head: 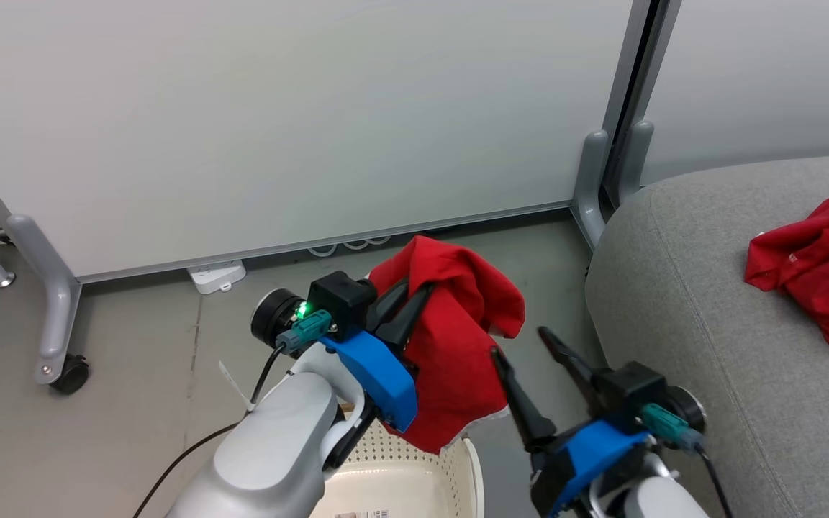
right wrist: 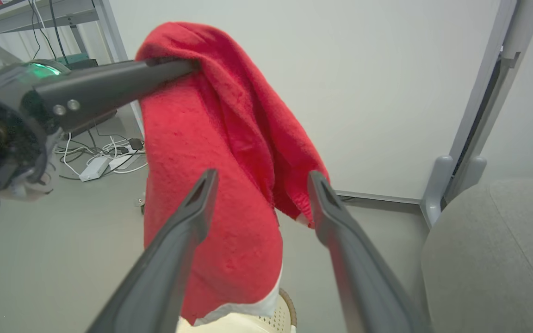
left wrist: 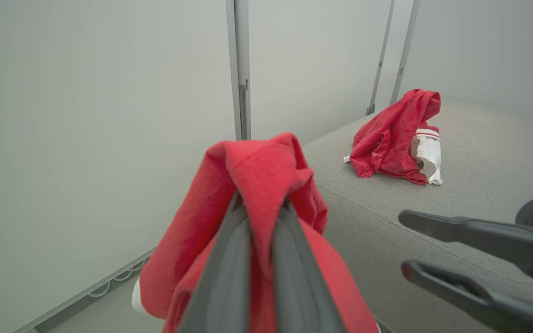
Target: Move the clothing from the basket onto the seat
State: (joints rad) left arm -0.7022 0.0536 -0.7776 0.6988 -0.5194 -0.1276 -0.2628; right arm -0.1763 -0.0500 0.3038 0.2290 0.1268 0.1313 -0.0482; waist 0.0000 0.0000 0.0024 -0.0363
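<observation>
There are two red garments: a first garment [head: 458,345] and a second garment [head: 814,259]. One basket [head: 429,467], one seat [head: 709,324] and one power strip [head: 216,276] are there. There are two grippers: a left gripper [head: 414,289] and a right gripper [head: 519,344].

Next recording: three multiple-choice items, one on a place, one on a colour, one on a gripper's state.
1. Where does the unheld red garment lie? A. grey seat B. floor C. partition
2. What colour is the laundry basket? A. blue B. cream-white C. black
3. The right gripper is: A. shut on fabric B. shut, empty C. open, empty
Key: A, it rests on the seat's top; B, its perforated wall is cream; C, its fingers stand spread, gripping nothing; the left gripper holds the other red garment.
</observation>
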